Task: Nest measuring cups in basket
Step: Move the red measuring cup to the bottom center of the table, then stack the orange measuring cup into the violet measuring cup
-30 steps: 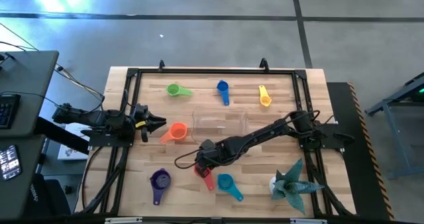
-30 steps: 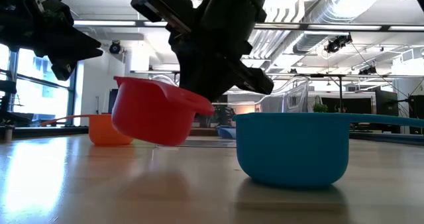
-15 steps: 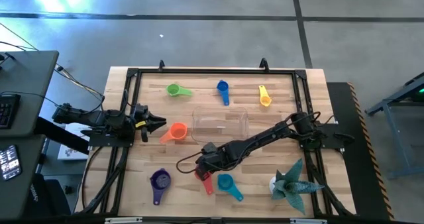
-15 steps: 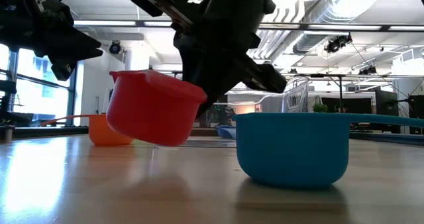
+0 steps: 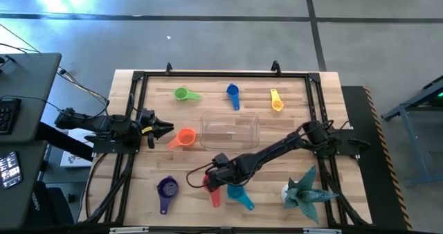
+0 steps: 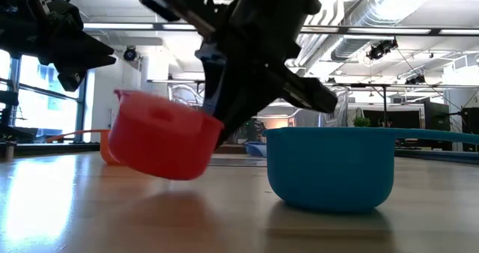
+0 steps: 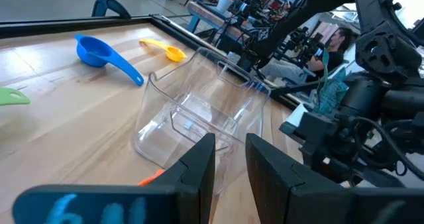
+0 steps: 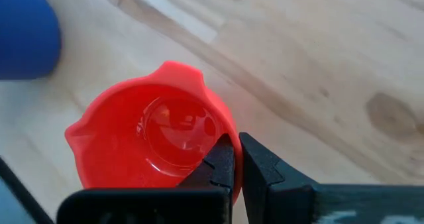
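teal cup (image 5: 236, 190) crowding right gripper (image 5: 210, 181), basket (image 5: 230, 131) unobstructed

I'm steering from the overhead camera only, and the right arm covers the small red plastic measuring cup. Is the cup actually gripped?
Observer: Yes. The right wrist view shows the right gripper shut on the rim of the red measuring cup.
Operator: Is it off the table?
Observer: In the low view it is tilted and appears clear of the wooden table.
Operator: And the left gripper?
Observer: Its wrist view shows the left gripper open, holding nothing, facing the clear plastic basket.
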